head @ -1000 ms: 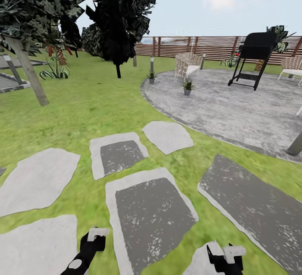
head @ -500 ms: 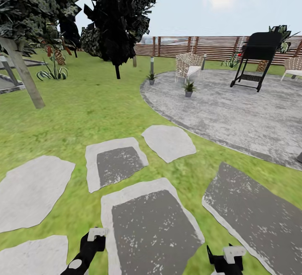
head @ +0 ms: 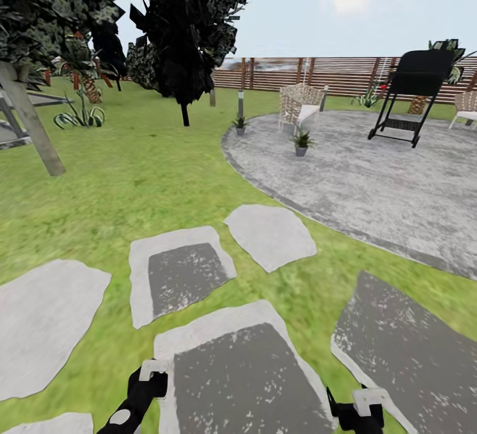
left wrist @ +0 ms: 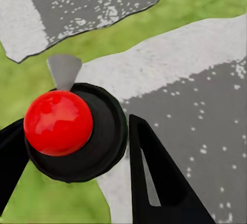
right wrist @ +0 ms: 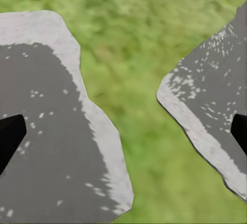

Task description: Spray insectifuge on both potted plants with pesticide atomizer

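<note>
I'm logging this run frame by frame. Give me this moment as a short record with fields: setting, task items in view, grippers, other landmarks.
setting: garden lawn with stepping stones leading to a round stone patio
potted plants: two, far ahead; one on the patio's edge, one on the patio
left gripper: low in the head view, over a stepping stone; jaws closed around the atomizer
right gripper: low in the head view; jaws open, empty
landmarks: black grill, wicker chair, slatted fence, bollard lamp
</note>
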### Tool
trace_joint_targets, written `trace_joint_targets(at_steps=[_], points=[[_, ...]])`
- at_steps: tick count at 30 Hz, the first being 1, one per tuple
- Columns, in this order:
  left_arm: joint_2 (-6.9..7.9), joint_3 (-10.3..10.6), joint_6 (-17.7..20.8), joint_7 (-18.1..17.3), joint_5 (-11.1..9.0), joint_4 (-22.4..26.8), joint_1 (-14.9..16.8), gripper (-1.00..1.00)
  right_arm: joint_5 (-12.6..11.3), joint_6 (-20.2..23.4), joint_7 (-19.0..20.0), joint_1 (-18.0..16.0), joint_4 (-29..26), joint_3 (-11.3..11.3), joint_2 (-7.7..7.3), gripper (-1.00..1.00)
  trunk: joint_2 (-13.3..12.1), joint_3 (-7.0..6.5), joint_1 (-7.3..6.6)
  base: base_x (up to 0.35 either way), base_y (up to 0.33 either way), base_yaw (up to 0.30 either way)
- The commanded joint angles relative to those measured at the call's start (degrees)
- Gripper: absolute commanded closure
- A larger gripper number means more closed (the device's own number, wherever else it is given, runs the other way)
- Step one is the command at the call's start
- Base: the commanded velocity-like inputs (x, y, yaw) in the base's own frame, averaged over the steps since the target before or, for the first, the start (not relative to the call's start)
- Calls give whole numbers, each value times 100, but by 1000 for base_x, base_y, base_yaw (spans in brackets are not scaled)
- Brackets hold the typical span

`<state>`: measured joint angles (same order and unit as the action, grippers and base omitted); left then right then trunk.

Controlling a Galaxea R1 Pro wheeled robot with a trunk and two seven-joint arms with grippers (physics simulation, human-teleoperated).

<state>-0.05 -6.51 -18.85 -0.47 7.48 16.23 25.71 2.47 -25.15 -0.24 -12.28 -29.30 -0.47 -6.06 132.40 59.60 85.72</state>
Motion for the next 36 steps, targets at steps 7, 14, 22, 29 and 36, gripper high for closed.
trace_joint_targets(at_steps=[7,14,22,29,36], points=[[-4,-43,-22,-6,63,-5,4,100,25,-16,-2,-2,9,-5,0,-100,2,5,2,339,99,0],[-4,-43,-22,-6,69,-4,4,100,25,-16,-2,-2,12,-5,1,-100,2,5,2,338,102,0],[-4,-43,-22,-6,69,-5,4,100,32,-16,-2,-2,12,-5,0,-100,2,5,2,338,102,0],[-4,-43,-22,-6,69,-5,4,100,32,-16,-2,-3,12,-5,0,-100,2,5,2,338,102,0],[-4,-43,-22,-6,69,-5,4,100,32,-16,-2,-3,12,-5,0,-100,2,5,2,338,102,0]])
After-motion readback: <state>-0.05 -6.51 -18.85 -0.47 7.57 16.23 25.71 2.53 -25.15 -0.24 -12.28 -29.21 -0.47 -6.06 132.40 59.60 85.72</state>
